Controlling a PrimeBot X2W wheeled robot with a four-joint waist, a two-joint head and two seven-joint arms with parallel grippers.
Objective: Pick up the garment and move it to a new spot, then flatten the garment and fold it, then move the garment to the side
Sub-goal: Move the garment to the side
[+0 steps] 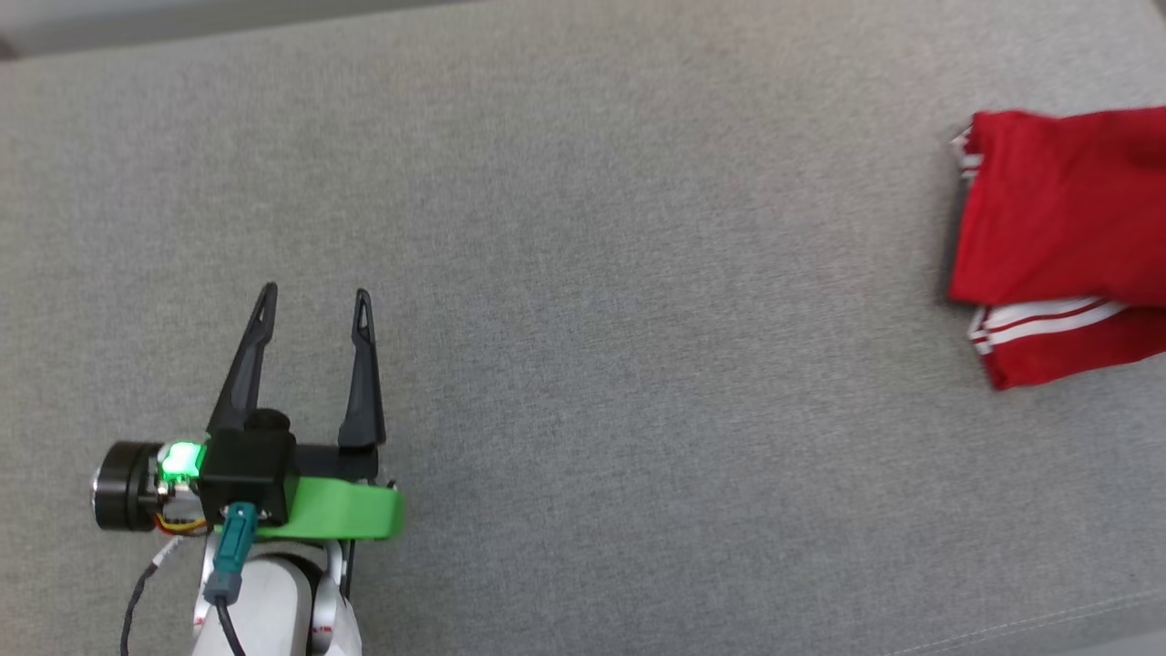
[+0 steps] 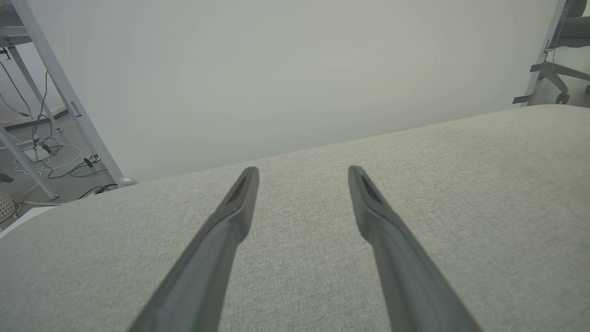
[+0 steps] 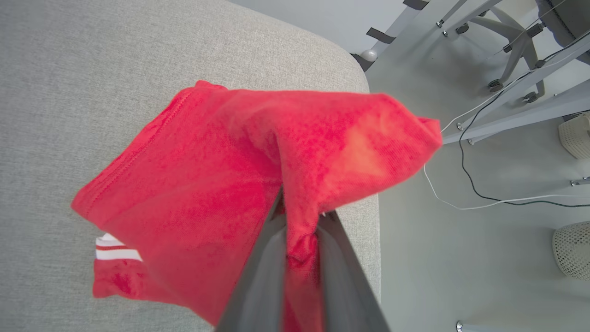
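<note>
left pincer (image 1: 314, 293): wide open, holding nothing
right pincer (image 3: 300, 216): clamped on shirt (image 3: 207, 184), one fold bunched between fingers

The place reads as a robotics lab or test room, not a home. A grey fabric-covered pad (image 2: 461, 193) stands before a bare pale wall (image 2: 295, 69). Beside it are slanted metal frame struts (image 2: 60, 87), loose cables (image 2: 50, 157) on a smooth grey floor (image 3: 438, 276), a swivel-chair base (image 3: 512, 60) on casters and a white perforated basket (image 3: 571, 249).
</note>
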